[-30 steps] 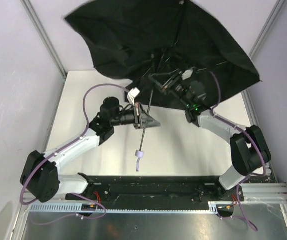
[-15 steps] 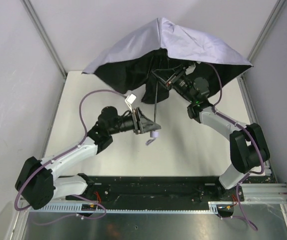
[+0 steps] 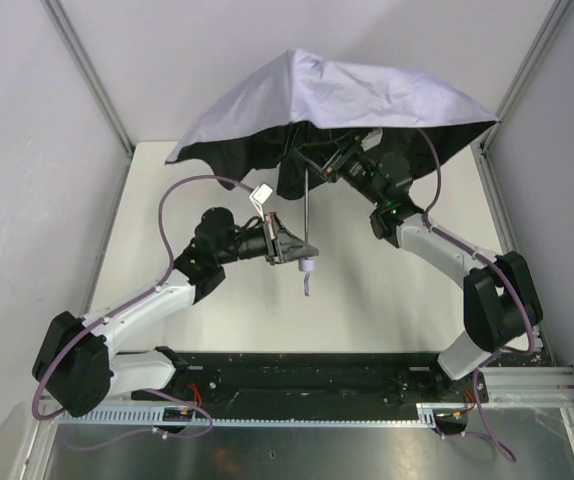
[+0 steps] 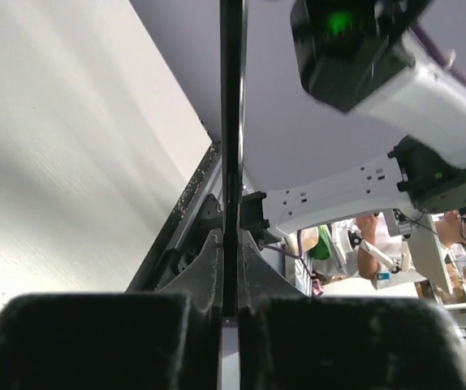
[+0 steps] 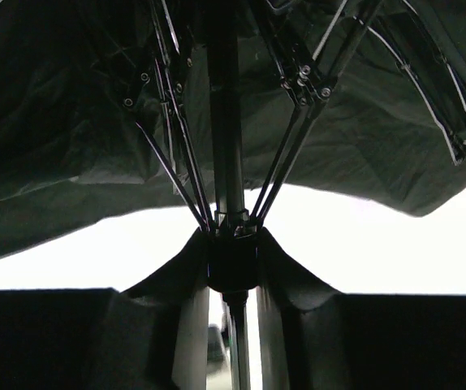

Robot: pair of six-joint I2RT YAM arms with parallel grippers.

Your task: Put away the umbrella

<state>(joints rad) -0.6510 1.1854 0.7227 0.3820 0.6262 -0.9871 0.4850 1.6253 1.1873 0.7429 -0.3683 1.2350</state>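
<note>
Top external view has the umbrella (image 3: 367, 95) open and held off the bench (image 3: 217, 310), its canopy (image 3: 267, 110) spread over the far edge and reaching toward the far right corner. The shaft (image 3: 307, 210) is the long axis: it runs from the hub under the canopy straight back toward the near edge, ending in the small pale handle (image 3: 307, 267) about midway between the left and right edges.

The left tool (image 3: 295, 250) comes in from the left side and is clamped across the shaft just above the handle. The left wrist view shows the thin black rod pinched between its dark foam pads (image 4: 95, 341) with no gap. The right tool (image 3: 329, 165) reaches in from the right, under the canopy. In the right wrist view its fingers sit closed on either side of the black runner (image 5: 233, 264), where the ribs (image 5: 294, 154) fan out.

So the runner lies along the shaft on the far side of the left tool, and the right arm is the nearer one to it. Folding probably means drawing that collar down the shaft toward the handle while the left tool anchors the lower end.

Canopy fabric is thin, creased and limp, lavender-grey outside, matt black inside. Ribs are slim jointed metal with small rivets, likely springy. The shaft is smooth and narrow, so it may twist in the pads
</note>
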